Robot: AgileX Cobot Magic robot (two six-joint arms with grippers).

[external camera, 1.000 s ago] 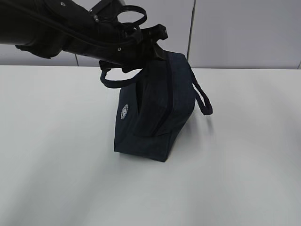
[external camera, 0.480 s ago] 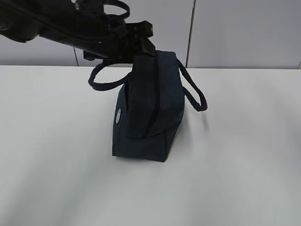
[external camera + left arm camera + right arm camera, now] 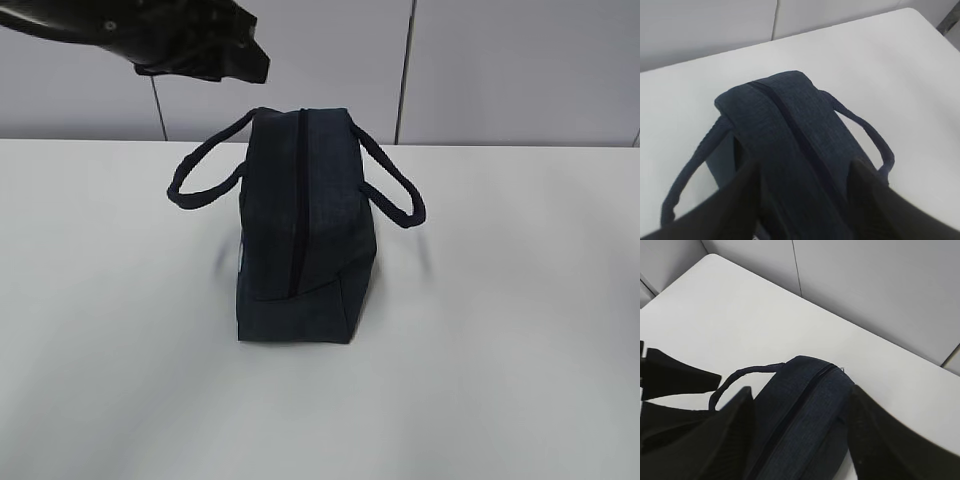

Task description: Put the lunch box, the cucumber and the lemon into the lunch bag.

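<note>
The dark navy lunch bag (image 3: pixel 300 220) stands upright in the middle of the white table (image 3: pixel 520 300). Its top zipper (image 3: pixel 298 190) runs shut along the ridge, and its loop handles (image 3: pixel 195 190) hang to both sides. My left gripper (image 3: pixel 240 55) hovers above and to the left of the bag, clear of it. In the left wrist view its jaws (image 3: pixel 806 167) stand open over the bag (image 3: pixel 785 115). My right gripper (image 3: pixel 802 392) is also open, looking down on the bag (image 3: pixel 805 405) from above. The lunch box, cucumber and lemon are out of view.
A grey panelled wall (image 3: pixel 500 70) runs behind the table. The left arm's black body (image 3: pixel 675 375) shows at the left edge of the right wrist view. Bare white tabletop (image 3: pixel 120 330) surrounds the bag.
My left gripper let go of the bag's top and moved up and to the left. The bag, tilted and lifted at that end before, has settled upright with both handles dropped.
</note>
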